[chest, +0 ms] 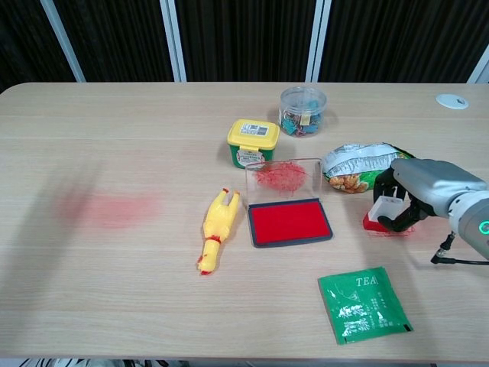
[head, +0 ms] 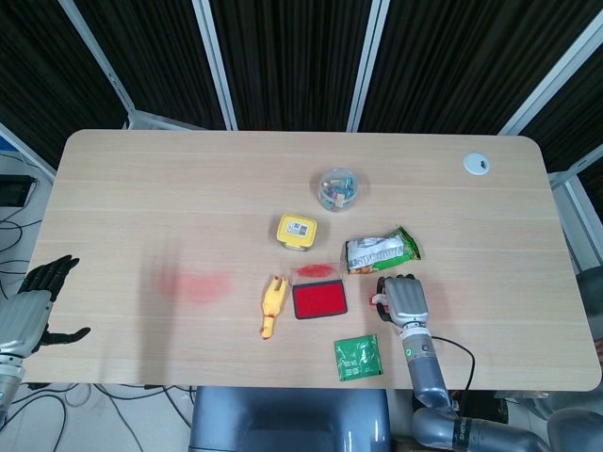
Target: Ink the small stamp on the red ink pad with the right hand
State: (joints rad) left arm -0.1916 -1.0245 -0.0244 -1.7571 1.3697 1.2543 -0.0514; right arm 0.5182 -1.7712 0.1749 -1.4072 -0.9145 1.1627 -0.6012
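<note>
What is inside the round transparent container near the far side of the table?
The round container holds a heap of small colourful pieces, blue, orange and pale ones, seen through its clear wall. What they are is too small to tell, and the pieces in the middle are covered by the outer ones.

right robot hand [chest: 416, 195]: fingers curled, low | left robot hand [head: 28, 306]: fingers spread

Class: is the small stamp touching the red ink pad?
Apart. The chest view shows bare table between the small stamp, which the right hand holds, and the red ink pad.
</note>
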